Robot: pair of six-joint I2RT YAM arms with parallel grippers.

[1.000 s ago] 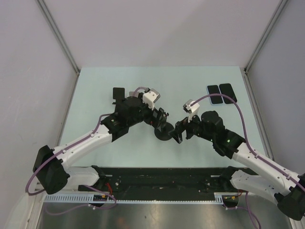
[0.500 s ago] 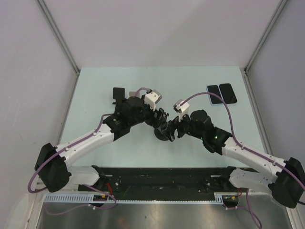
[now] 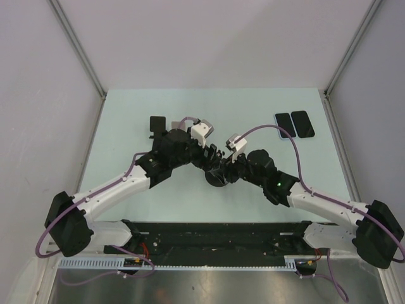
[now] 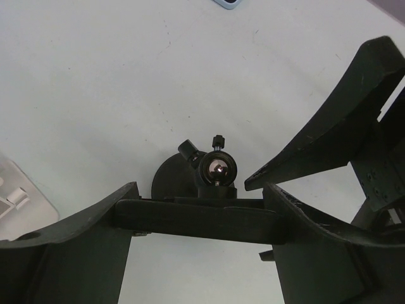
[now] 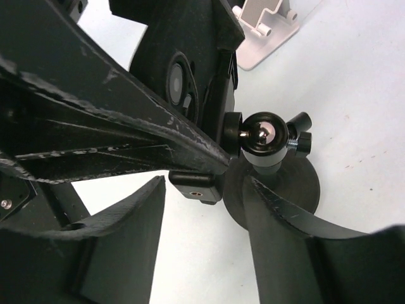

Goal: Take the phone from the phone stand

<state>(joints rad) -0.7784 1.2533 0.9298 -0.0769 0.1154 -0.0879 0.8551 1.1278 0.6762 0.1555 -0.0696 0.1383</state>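
The black phone stand (image 3: 216, 180) stands mid-table; its round base (image 4: 169, 183) and ball joint (image 4: 216, 169) show in the left wrist view. My left gripper (image 3: 212, 158) is shut on the dark phone (image 4: 190, 221), which spans edge-on between its two fingers (image 4: 76, 247). In the right wrist view the phone's back with its camera lens (image 5: 177, 82) rests in the stand's clamp (image 5: 192, 187) beside the ball joint (image 5: 264, 134). My right gripper (image 3: 227, 170) is open (image 5: 204, 190), with one finger (image 5: 291, 218) in front of the stand's base and nothing held.
Two spare phones (image 3: 285, 125) (image 3: 302, 123) lie at the back right. A small black item (image 3: 156, 125) sits at the back left. A white bracket (image 5: 269, 25) lies close behind the stand, also in the left wrist view (image 4: 16, 196).
My right arm has swung left, bringing its open gripper up to the stand. My left gripper has stayed at the stand, shifting only slightly.
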